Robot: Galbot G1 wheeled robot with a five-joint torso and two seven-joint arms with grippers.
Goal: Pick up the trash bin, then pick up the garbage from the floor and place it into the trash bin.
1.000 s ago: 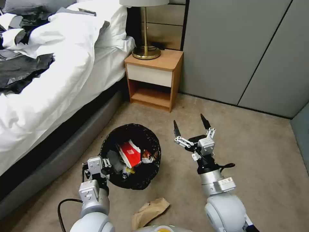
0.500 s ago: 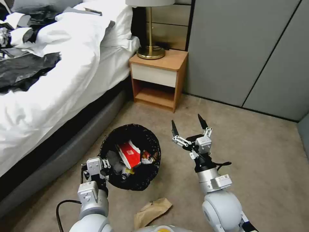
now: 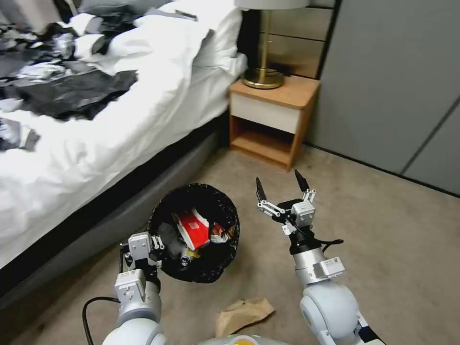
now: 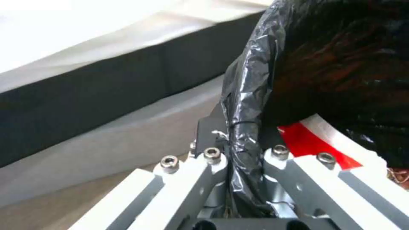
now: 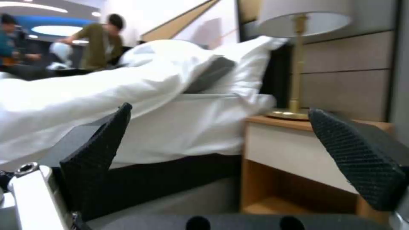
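Beige carpet beside the bed (image 3: 96, 120): brown paper (image 3: 244, 311) low by the base, long axis crosswise, nearer the empty, spread right hand (image 3: 280, 184) raised beyond it, while left hand (image 3: 153, 242) clamped on the rim of the bin (image 3: 201, 273).

I am in a bedroom: beyond my fingertips (image 5: 98, 150) lie a bed (image 3: 120, 110) with white duvet, a wooden nightstand (image 3: 273, 120) bearing a brass lamp (image 3: 263, 72), and beige carpet (image 3: 397, 230) below.
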